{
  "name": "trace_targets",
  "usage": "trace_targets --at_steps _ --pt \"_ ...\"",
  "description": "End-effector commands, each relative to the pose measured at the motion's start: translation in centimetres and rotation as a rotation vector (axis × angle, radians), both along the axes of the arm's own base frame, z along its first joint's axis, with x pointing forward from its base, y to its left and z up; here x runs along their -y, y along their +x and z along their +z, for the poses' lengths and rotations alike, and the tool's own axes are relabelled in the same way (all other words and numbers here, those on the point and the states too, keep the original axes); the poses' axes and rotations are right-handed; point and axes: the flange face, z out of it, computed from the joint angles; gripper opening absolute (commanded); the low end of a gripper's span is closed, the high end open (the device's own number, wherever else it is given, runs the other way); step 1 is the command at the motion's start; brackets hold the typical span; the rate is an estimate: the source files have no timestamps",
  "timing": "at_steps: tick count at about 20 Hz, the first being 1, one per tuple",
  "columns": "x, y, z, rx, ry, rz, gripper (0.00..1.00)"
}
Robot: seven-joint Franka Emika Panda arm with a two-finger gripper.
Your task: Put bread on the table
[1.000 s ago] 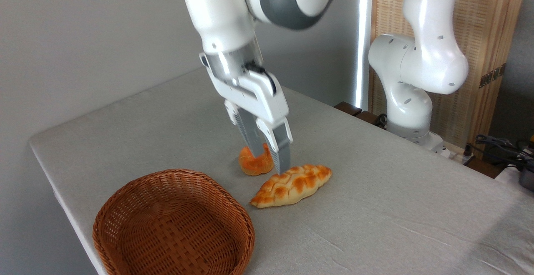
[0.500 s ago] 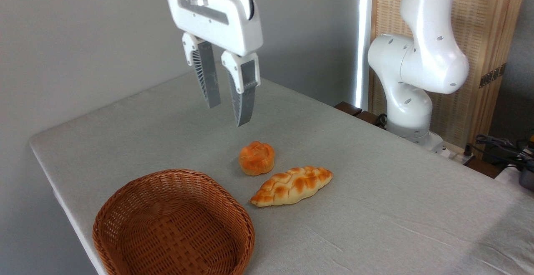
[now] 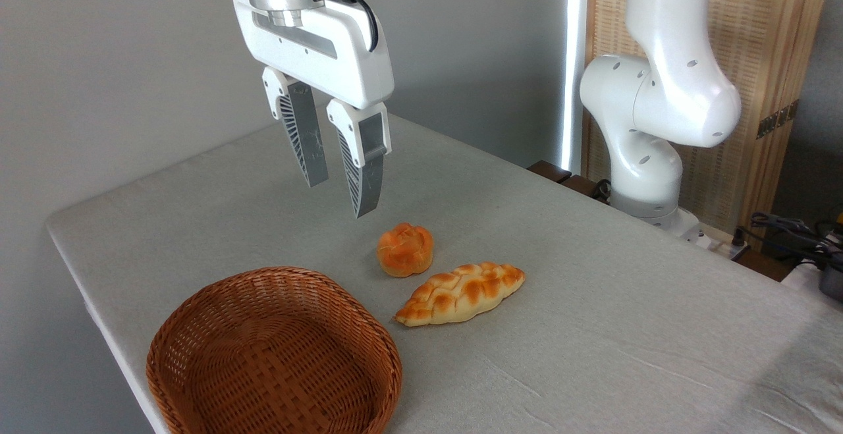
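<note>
A long braided bread (image 3: 461,293) is seen lying flat on the grey tabletop (image 3: 625,328), just beside a small round bun (image 3: 406,249) and near an empty wicker basket (image 3: 273,355). The gripper (image 3: 339,197) is held above them, parted and holding nothing. The placing appears done; a good finish would be made by keeping the gripper raised well clear of both pieces.

Bright, even daylight and a sharp picture.
Light enters through a narrow white strip (image 3: 571,58) behind the desk (image 3: 593,302), overexposed there. Shadows are soft and faint: a small one left of the round bun (image 3: 405,249), a wide dim one at the lower right corner. The white arm (image 3: 665,91) shows mild glare.
</note>
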Motion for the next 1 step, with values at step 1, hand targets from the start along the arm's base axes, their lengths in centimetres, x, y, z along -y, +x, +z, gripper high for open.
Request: trace_targets --at_steps 1 --pt "0.03 0.00 0.43 -0.012 -0.017 0.006 1.00"
